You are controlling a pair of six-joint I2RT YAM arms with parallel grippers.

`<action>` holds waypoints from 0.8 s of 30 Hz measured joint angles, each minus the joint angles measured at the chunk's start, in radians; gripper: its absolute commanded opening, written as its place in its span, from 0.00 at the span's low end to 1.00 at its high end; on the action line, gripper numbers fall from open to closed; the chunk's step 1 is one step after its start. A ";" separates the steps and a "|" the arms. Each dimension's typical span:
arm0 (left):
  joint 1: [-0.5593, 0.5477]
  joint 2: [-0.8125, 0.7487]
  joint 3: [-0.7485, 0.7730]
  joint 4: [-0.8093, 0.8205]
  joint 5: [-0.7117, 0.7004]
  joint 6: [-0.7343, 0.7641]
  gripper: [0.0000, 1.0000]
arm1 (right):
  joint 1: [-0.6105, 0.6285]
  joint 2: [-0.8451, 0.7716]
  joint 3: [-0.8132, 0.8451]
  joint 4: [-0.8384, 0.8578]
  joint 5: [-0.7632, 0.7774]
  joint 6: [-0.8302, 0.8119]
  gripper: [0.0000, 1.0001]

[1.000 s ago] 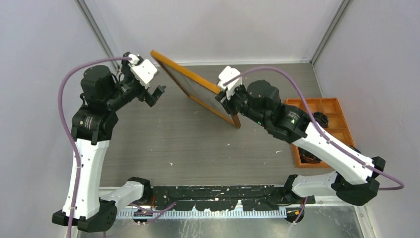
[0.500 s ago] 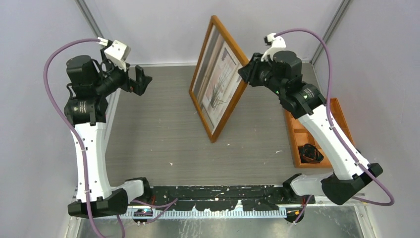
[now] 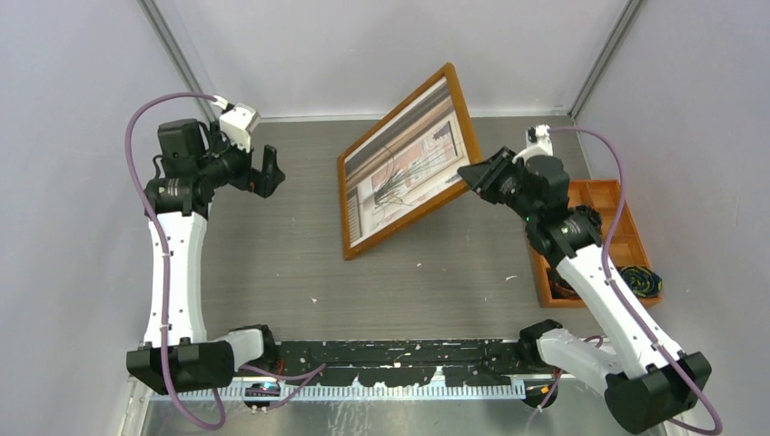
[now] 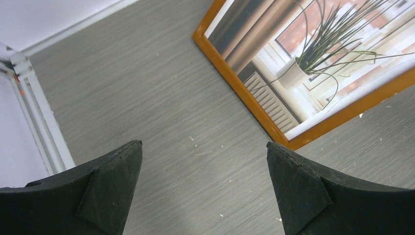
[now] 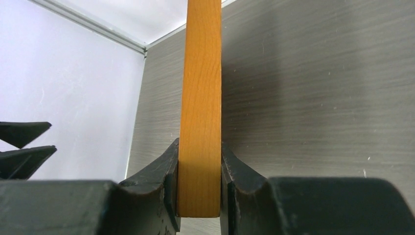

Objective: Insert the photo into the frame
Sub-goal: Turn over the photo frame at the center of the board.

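The frame (image 3: 343,209), orange-brown wood, hangs tilted over the middle of the table with its glass facing up. Behind the glass shows the photo (image 3: 409,173) of a grassy potted plant at a window. My right gripper (image 3: 472,178) is shut on the frame's right border; in the right wrist view both fingers (image 5: 169,169) press the wooden edge (image 5: 199,88). My left gripper (image 3: 271,174) stands open to the left of the frame, holding nothing. Between its fingertips (image 4: 204,144) lies bare table, with the frame's corner (image 4: 235,83) and the photo (image 4: 313,54) beyond.
An orange compartment tray (image 3: 599,184) sits at the right edge, partly under the right arm, holding small dark objects (image 3: 640,282). Grey walls close in the table on the left, back and right. The arm bases and a black rail (image 3: 399,350) line the near edge.
The right arm has swung the frame round from standing on edge to tilted face up, and pulled back to the right. The left gripper shifted slightly and stayed open.
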 measured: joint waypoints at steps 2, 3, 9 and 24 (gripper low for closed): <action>0.000 0.007 -0.008 -0.015 -0.019 0.011 1.00 | 0.000 -0.050 -0.080 0.045 0.006 0.043 0.01; 0.001 0.011 -0.010 -0.022 -0.028 0.014 1.00 | 0.000 -0.073 -0.124 0.067 0.010 0.066 0.01; 0.006 0.017 -0.078 -0.024 -0.079 0.023 1.00 | 0.000 -0.157 -0.360 0.188 0.011 0.226 0.01; 0.013 0.007 -0.260 0.036 -0.158 0.003 1.00 | 0.003 0.081 -0.612 0.580 0.001 0.443 0.24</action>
